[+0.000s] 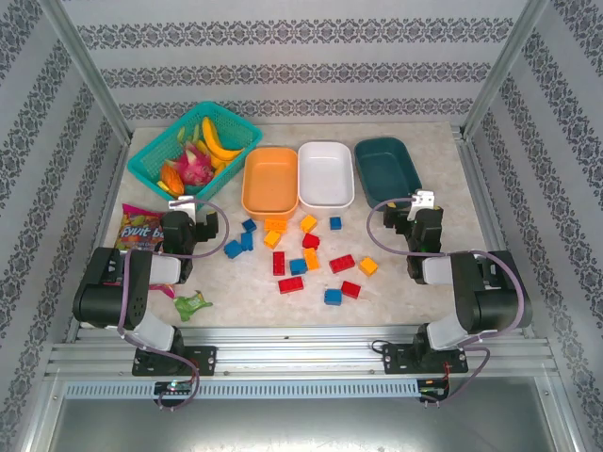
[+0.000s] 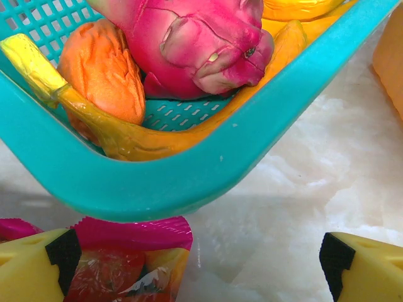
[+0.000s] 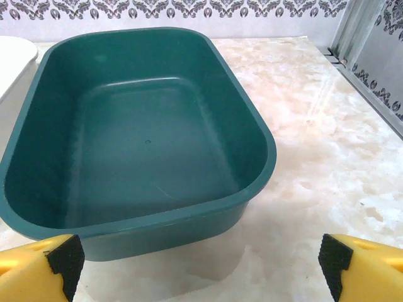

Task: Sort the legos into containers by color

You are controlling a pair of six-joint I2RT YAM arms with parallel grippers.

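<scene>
Legos [image 1: 298, 266] lie closely packed mid-table [image 1: 452, 188]; left gripper [image 2: 201, 264] and right gripper [image 3: 201, 264] stand open, empty; closing may pinch two colours together.

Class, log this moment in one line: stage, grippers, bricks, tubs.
stage: nothing sorted | left gripper: open, empty, facing fruit basket | right gripper: open, empty, facing teal tub | legos: loose on table | tubs: empty

A dark teal rounded-rectangular plastic tub [image 3: 189, 220] stands upright on the pale marbled table surface [image 3: 327, 145], near its far edge below the patterned wall [image 3: 189, 7]. A white plastic tub [image 3: 11, 60] sits just beside it on the left. The right gripper [image 3: 200, 261] hangs before the teal tub, its yellow, black-padded fingers [image 3: 365, 270] spread wide.
</scene>
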